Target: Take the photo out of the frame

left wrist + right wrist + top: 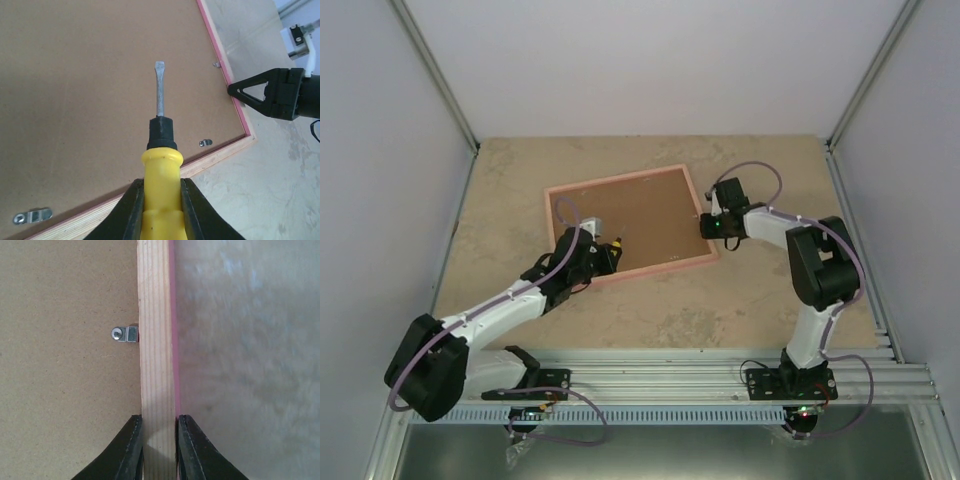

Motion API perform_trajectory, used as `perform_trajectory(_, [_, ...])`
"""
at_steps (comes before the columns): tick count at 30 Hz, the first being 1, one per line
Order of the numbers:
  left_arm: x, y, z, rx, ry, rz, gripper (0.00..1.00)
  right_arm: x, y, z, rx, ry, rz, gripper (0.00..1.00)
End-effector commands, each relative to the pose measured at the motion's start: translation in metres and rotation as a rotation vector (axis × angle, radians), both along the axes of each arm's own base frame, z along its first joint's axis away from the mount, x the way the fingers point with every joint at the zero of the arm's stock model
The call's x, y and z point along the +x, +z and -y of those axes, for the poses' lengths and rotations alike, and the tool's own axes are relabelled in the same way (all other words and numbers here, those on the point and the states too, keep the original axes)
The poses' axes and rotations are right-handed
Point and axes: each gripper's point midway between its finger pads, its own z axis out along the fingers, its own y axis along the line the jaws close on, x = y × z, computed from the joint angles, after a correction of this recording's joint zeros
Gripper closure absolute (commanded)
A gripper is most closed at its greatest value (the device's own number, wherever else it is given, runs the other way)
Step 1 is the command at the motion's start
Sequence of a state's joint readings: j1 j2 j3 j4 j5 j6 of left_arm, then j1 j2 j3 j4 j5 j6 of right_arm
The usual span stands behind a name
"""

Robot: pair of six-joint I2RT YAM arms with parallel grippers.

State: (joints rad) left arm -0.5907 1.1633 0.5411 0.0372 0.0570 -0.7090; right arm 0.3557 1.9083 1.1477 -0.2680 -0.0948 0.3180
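A: Where's the frame [645, 215]?
B: Face-down on the table [740, 300], brown back up.
A: Claws?
B: left gripper [161, 185] clamps a yellow screwdriver [161, 145], and the right gripper [159, 419] pinches the frame's wooden side rail.

Soft even light, faint shadows

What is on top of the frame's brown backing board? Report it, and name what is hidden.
Small metal clips along the backing board's edges; the left gripper's screwdriver blade over it, contact unclear. The photo, if underneath, is covered.
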Motion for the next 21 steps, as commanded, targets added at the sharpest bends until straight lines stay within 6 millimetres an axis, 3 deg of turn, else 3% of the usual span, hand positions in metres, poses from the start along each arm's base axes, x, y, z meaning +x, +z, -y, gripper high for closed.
perform_trajectory(1, [0.000,0.011,0.025,-0.052,-0.100,0.011,1.00,-0.047,-0.024,0.014,-0.004,-0.086,-0.125,0.81])
perform_trajectory(7, [-0.005,0.004,0.051,-0.022,-0.160,-0.007,1.00,-0.076,-0.018,-0.005,0.027,-0.051,-0.123,0.81])
perform_trajectory(21, [-0.012,-0.015,0.104,-0.024,-0.255,-0.058,1.00,-0.104,-0.001,-0.034,0.099,0.028,-0.076,0.80])
